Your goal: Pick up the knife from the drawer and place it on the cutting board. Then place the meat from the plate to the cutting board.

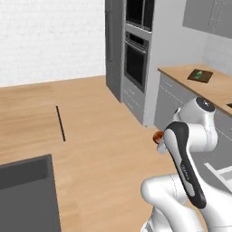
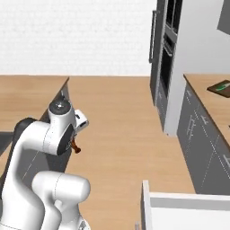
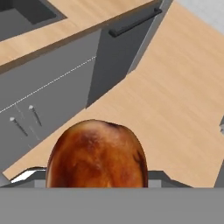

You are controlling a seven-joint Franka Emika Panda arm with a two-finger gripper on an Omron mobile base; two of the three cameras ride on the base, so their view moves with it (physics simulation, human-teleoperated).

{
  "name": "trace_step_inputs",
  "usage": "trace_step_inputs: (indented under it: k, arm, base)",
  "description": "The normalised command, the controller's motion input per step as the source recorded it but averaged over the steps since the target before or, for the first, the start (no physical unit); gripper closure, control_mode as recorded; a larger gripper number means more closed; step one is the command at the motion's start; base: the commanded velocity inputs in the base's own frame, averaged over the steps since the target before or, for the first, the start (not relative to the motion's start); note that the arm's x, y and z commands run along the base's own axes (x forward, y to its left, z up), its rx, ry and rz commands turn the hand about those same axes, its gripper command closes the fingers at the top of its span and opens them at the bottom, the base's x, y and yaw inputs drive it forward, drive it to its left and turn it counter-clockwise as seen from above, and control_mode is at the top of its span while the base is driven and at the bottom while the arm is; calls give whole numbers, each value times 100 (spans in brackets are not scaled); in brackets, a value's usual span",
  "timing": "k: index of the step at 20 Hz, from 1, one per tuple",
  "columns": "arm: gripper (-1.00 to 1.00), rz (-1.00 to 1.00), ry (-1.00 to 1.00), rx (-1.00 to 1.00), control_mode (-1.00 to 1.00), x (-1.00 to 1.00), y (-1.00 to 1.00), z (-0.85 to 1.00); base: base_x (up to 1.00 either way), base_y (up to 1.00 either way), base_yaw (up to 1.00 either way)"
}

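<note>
Wood floor below, hand [image 3: 96, 186] gripping meat [image 3: 96, 155]

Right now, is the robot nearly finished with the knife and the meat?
Nearly. The knife with the green handle already lies on the cutting board on the far counter. The gripper is carrying the meat above the floor, away from that counter. What's left is bringing the meat over and setting it on the board.

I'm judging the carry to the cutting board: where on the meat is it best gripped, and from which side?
Across its thick rounded body, as the gripper holds the meat now, with the hand coming in along its length. The bulge gives the jaws two broad curved sides; a grip on a narrower end would likely let it swing.
</note>
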Motion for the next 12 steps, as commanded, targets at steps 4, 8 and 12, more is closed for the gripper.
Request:
trace_step_inputs:
  k: [4, 8, 12]
  arm:
    - [100, 0, 0, 0, 100, 0, 0, 0]
    - [100, 0, 0, 0, 100, 0, 0, 0]
    - [100, 0, 0, 0, 100, 0, 0, 0]
  base:
    - [100, 0, 0]
    - [100, -14, -14]
    - [100, -8, -49]
